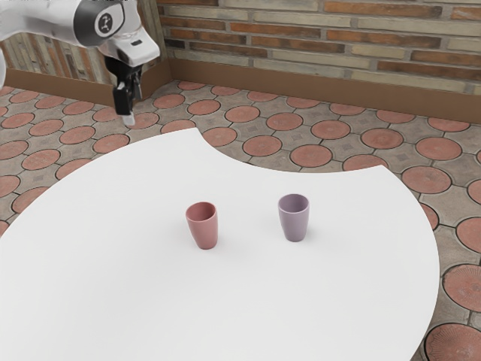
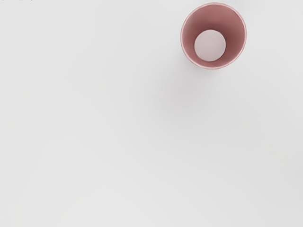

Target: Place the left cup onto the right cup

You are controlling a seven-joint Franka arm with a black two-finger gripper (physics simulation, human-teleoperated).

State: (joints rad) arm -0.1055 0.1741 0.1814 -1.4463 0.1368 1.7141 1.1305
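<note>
Gripper (image 1: 126,113) hangs high above the table (image 1: 98,271) at the exterior view's upper left, well apart from both cups and carrying nothing; it's seen edge-on, so can't tell if the jaws are apart or together. Step in hand looks like the approach to the pink cup (image 1: 202,224), likely the left one, upright mid-table near the purple cup (image 1: 293,216) but not touching it. Best to centre over its rim, descend straight, pinch one wall and lift clear before crossing. Pink is empty per the wrist view; purple's bottom is hidden.
</note>
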